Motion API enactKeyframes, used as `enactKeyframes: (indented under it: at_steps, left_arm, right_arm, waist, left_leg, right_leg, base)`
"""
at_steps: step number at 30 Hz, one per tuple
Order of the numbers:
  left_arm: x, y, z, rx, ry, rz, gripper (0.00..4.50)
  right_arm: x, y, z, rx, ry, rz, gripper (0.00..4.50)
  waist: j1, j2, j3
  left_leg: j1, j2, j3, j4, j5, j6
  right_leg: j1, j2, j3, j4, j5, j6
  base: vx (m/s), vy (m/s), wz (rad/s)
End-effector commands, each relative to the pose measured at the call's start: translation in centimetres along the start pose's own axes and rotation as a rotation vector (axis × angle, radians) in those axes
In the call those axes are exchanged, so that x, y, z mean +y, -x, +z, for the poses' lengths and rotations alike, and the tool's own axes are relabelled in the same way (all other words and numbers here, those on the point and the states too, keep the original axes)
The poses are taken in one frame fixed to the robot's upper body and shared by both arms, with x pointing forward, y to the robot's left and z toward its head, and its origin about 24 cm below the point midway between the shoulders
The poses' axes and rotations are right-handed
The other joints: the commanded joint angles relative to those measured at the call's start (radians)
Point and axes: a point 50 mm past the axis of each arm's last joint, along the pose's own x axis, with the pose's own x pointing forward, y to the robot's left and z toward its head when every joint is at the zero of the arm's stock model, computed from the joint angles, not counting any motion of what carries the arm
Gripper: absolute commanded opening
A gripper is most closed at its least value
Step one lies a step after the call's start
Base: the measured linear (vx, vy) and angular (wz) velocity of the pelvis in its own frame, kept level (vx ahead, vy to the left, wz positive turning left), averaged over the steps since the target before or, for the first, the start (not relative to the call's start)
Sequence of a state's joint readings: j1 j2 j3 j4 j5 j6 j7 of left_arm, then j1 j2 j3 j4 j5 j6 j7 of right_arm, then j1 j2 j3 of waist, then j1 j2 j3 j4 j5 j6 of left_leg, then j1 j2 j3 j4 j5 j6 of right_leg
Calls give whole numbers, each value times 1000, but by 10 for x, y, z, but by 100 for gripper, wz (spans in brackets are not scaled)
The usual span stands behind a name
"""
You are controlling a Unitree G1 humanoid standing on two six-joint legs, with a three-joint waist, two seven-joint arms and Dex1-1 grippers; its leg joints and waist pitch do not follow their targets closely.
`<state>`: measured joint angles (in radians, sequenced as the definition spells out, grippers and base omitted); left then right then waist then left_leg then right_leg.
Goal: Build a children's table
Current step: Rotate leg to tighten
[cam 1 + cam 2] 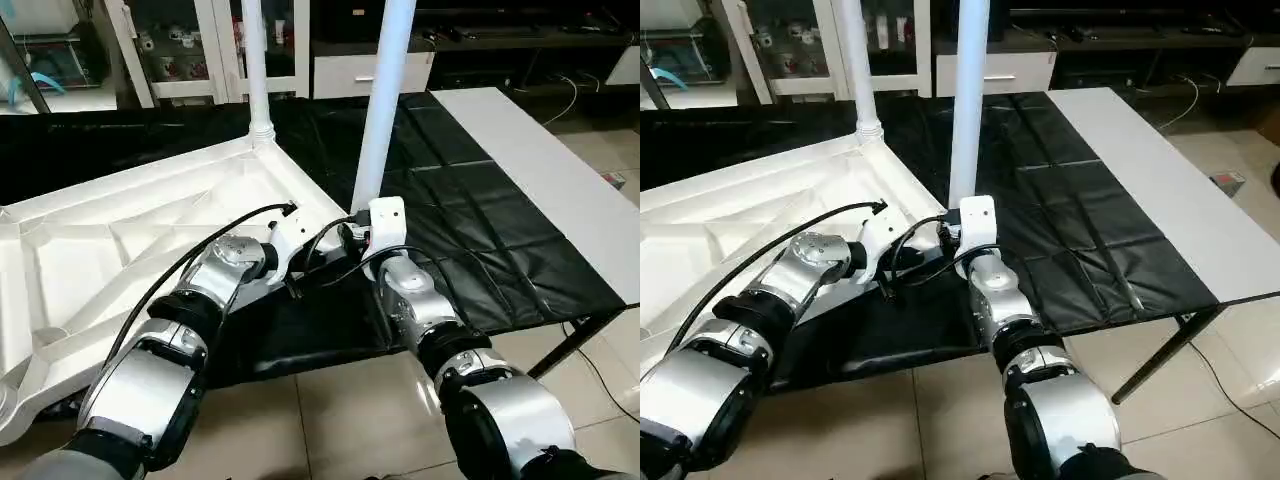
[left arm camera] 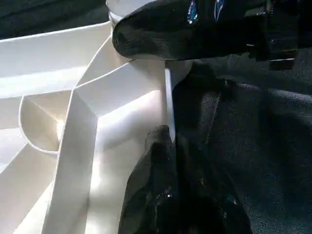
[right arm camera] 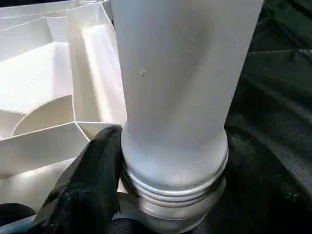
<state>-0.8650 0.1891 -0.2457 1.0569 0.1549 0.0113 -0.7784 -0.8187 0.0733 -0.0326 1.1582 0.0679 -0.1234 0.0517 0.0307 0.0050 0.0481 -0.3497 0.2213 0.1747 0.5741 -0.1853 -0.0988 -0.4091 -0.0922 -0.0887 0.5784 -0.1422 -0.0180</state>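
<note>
1. Top (image 1: 120,230) lies ribbed side up on the black-draped counter (image 1: 480,200), so the corner sockets face upward for the legs.
2. Far leg (image 1: 256,70) stands upright in its socket.
3. Near leg (image 1: 385,100) stands upright at the near corner; right gripper (image 3: 161,195) is clamped round its ringed base, probably to seat it.
4. Left gripper (image 2: 168,161), fingers closed, presses the top's rim beside that corner, apparently steadying it.
</note>
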Motion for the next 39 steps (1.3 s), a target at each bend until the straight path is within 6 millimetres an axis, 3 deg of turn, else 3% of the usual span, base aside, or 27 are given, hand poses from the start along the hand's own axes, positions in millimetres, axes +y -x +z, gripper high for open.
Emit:
enactKeyframes:
  at_steps: [1, 5, 8, 10, 12, 13, 15, 16, 22, 28, 36, 37, 39]
  left_arm:
    - [-8, -4, -10, 42, -19, -35, 0]
    - [-8, -1, -15, 54, -23, -61, 0]
    - [-9, 0, -18, 60, -26, -92, 0]
    - [-18, 4, -24, 50, -33, -209, 0]
    - [-21, 5, -26, 47, -32, -246, 0]
    - [-28, 8, -31, 51, -43, -342, 0]
    - [-29, 10, -33, 67, -51, -373, 0]
    - [-32, 12, -38, 96, -60, -410, 0]
    - [-33, 23, -47, 187, -62, -521, 0]
    - [-32, 28, -48, 201, -65, -538, 0]
    - [-32, 30, -46, 204, -65, -531, 0]
    - [-32, 30, -46, 204, -65, -531, 0]
    - [-32, 31, -46, 205, -65, -530, 0]
  right_arm:
    - [8, -1, 4, -15, -3, 58, 349]
    - [-8, 1, 11, -42, 26, 118, 385]
    - [-15, 4, 12, -35, 42, 189, 418]
    - [-31, 14, 8, 37, 118, 387, 418]
    - [-36, 17, 7, 50, 143, 442, 418]
    - [-48, 27, 8, 66, 199, 556, 418]
    - [-53, 30, 8, 75, 217, 592, 418]
    - [-59, 35, 8, 92, 245, 642, 418]
    - [-78, 55, 6, 175, 336, 845, 418]
    - [-84, 61, 3, 229, 425, 905, 418]
    - [-73, 51, 13, 142, 366, 874, 418]
    - [-72, 51, 13, 142, 366, 877, 391]
    - [-71, 50, 13, 138, 364, 881, 383]
  waist:
    - [4, 9, -65]
    - [4, 9, -65]
    - [7, 6, -68]
    - [9, 6, -70]
    - [16, 6, -69]
    - [23, 6, -69]
    - [33, 4, -68]
    - [39, 11, -67]
    - [60, 7, -63]
    - [57, 5, -62]
    - [56, 8, -66]
    - [56, 8, -65]
    - [57, 8, -66]
  left_leg:
    - [1, 2, 6, -70, -276, 25]
    - [2, 2, 7, -69, -275, 30]
    - [-1, 2, 9, -66, -237, 52]
    - [-3, 2, 9, -63, -209, 74]
    - [-4, 6, 11, -60, -192, 94]
    - [-2, 7, 14, -58, -192, 97]
    - [-1, 11, 15, -58, -209, 101]
    - [3, 12, 16, -59, -224, 89]
    - [16, 16, 18, -64, -278, 60]
    - [6, 12, 11, -68, -287, 44]
    - [4, 16, 10, -68, -259, 46]
    - [5, 15, 10, -68, -260, 47]
    - [6, 15, 11, -68, -257, 46]
  right_leg:
    - [51, -45, 41, -60, -265, -223]
    - [53, -45, 41, -59, -251, -230]
    - [57, -45, 41, -52, -195, -243]
    - [62, -43, 40, -48, -154, -261]
    - [65, -43, 40, -43, -114, -281]
    - [65, -42, 38, -44, -117, -285]
    - [63, -46, 39, -46, -146, -283]
    - [59, -48, 39, -48, -176, -283]
    - [49, -46, 42, -58, -255, -262]
    - [54, -49, 39, -63, -330, -225]
    - [54, -48, 39, -55, -276, -242]
    - [54, -47, 38, -56, -276, -242]
    - [54, -47, 39, -55, -263, -245]
  base:
    - [0, 0, 0]
    - [0, 0, 0]
    - [0, 0, 0]
    - [0, 0, 0]
    - [0, 0, 0]
    - [0, 0, 0]
    - [0, 0, 0]
    - [0, 0, 0]
    - [0, 0, 0]
    - [0, 0, 0]
    - [0, 0, 0]
    - [0, 0, 0]
    - [0, 0, 0]
